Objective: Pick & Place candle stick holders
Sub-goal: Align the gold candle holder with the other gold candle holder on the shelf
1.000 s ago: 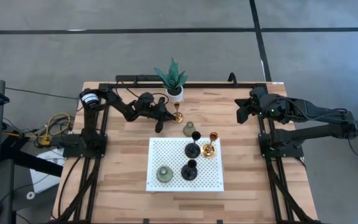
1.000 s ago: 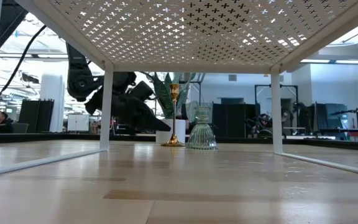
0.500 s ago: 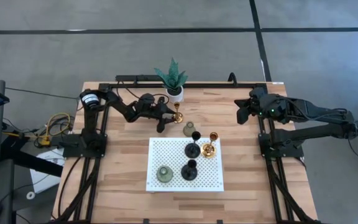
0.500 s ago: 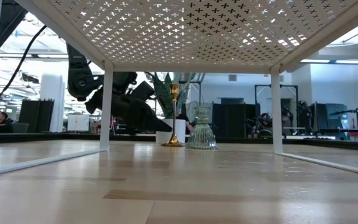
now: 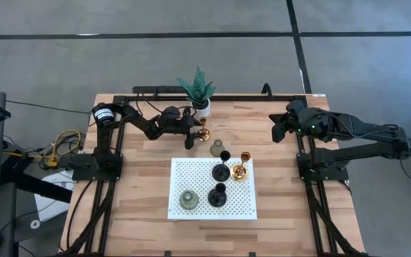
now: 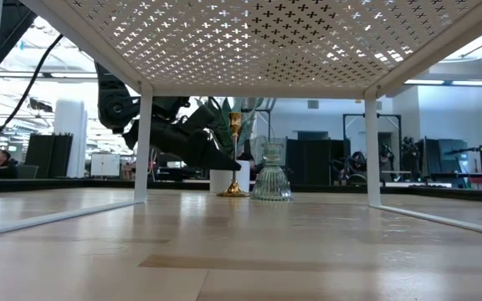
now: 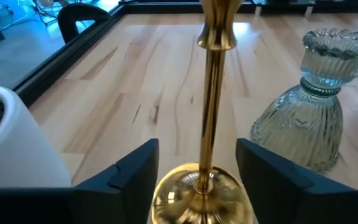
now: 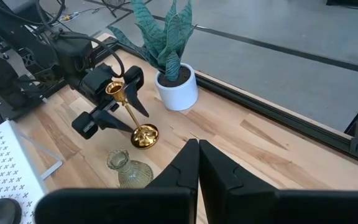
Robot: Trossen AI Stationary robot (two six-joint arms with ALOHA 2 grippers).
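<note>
The left claw is seen at the back of the table, its two dark fingers spread apart on either side of the round base of a gold candle holder, with the slim stem rising between them. No contact between the fingers and the stem can be seen in the left wrist view, so the holder is framed rather than gripped. The holder stands upright, its long axis vertical and its cup pointing upward; the cup is cut off at the edge of the left wrist view. It is placed just in front of the white pot of the green plant, and a grey-green bell-shaped holder stands near it, on the side toward the white perforated rack. On that rack four more holders are set: two black ones, a second gold one and a second grey-green one. In the low view the left arm is partly masked by a rack leg. The right claw is held closed, well apart over the right rear edge of the table, its fingers pressed together.
</note>
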